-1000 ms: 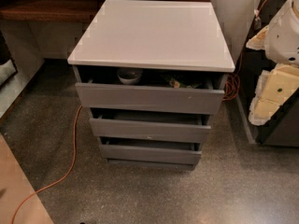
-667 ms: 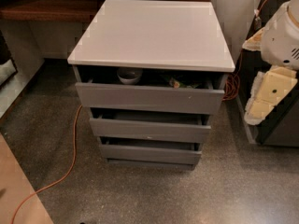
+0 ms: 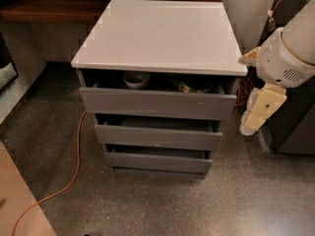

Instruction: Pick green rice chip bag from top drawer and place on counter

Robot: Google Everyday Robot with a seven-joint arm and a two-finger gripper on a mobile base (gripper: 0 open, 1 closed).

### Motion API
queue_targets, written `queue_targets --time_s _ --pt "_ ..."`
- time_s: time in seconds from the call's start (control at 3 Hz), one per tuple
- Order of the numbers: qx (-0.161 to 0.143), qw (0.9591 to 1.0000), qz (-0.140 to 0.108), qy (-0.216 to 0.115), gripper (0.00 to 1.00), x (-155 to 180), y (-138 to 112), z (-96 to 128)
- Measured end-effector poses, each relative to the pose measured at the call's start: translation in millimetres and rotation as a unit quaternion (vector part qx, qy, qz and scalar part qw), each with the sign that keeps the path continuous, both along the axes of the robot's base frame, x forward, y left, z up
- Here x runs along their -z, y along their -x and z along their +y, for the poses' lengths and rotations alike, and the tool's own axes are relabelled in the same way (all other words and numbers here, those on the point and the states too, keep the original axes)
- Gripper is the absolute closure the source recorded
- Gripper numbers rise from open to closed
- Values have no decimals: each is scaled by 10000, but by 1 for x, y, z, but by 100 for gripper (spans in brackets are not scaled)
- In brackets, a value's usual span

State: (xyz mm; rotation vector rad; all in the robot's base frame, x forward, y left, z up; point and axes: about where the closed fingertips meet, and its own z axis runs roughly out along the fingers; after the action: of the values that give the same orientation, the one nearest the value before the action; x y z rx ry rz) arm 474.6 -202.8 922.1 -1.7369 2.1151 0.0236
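Observation:
The top drawer (image 3: 157, 103) of the grey cabinet is pulled out a little under the white counter (image 3: 160, 36). Inside it, only a small part of the green rice chip bag (image 3: 189, 86) shows in the dark gap right of centre; the rest is hidden under the counter's edge. A white bowl (image 3: 136, 78) sits in the drawer to its left. My gripper (image 3: 255, 117) hangs pointing down at the right of the cabinet, beside the drawer's right end and above counter level. It holds nothing that I can see.
Two shallower grey drawers (image 3: 157, 136) below are also slightly open. A dark wooden shelf (image 3: 54, 9) runs behind on the left. An orange cable (image 3: 76, 151) lies on the floor at the left. A dark cabinet (image 3: 295, 127) stands at the right, behind the arm.
My arm and gripper have moved left and down, closer to the right side of the cabinet. The drawers and their contents have not moved.

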Motion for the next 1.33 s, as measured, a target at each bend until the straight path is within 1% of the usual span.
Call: queue_targets --time_s 0.33,0.67,1.0,1.33 --pt "-280 9996 -104 16 0 28 -13 12" --pt "-470 9987 -181 -4 0 66 -34 19" --pt "-644 9973 -313 -143 0 87 -52 25" --pt "-644 9973 -313 -143 0 87 -52 25"
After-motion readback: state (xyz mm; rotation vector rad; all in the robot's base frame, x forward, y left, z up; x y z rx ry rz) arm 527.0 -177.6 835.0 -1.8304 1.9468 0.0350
